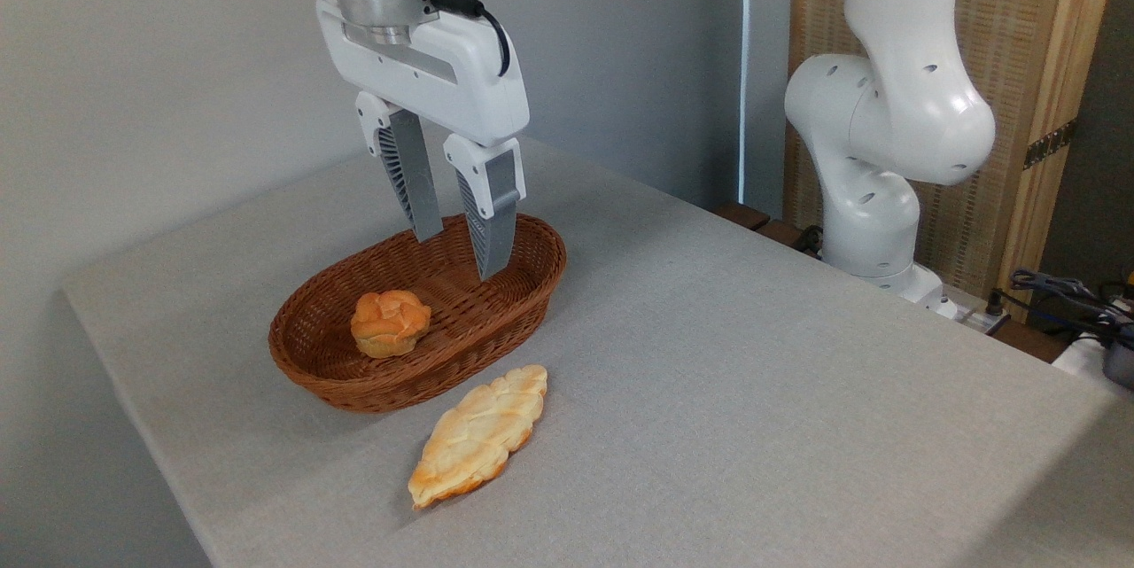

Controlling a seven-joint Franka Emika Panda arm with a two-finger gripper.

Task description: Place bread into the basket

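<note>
Still, bread (479, 436) on table beside basket (523, 307), open gripper (460, 258) above.

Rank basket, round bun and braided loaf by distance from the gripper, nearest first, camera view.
From the gripper, open and empty:
1. Basket, its far end right beneath the fingertips.
2. Round bun, inside the basket at its near-left end.
3. Braided loaf, outside on the table, in front of the basket.

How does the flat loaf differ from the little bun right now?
The bread is long, flat and pale golden; the bun is small, round and darker orange-brown. The bread lies on the table just outside the basket; the bun sits inside it. Neither is held by the open end effector.
</note>
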